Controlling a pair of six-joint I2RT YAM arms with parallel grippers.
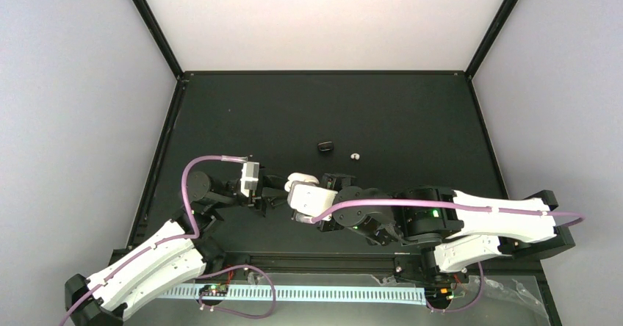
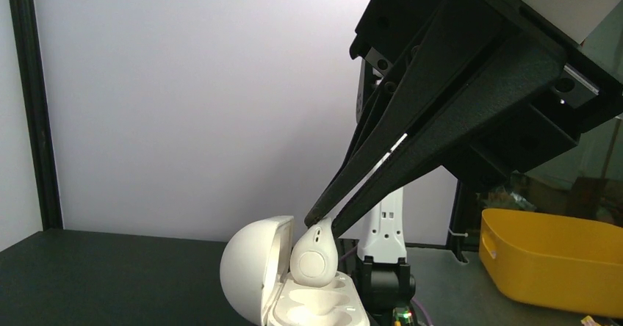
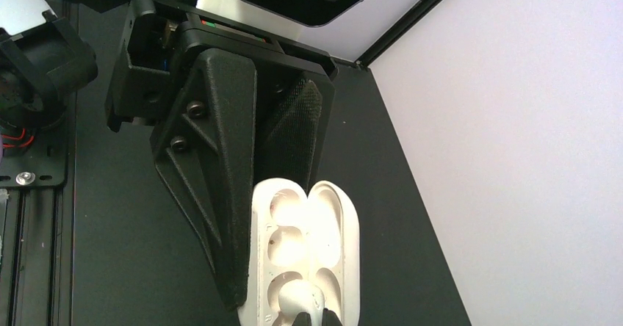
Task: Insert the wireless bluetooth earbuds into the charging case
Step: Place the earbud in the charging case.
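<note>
White earbud (image 2: 314, 258), stem pinched by the left gripper (image 2: 323, 222), sits partly in the open white case (image 2: 253, 271) clamped by the right gripper (image 3: 283, 267). A second bud (image 1: 355, 156) and perhaps a black one (image 1: 325, 147) lie beyond both.

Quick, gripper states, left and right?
Left gripper: shut on the open white charging case.
Right gripper: shut on a white earbud, just above the case.
</note>
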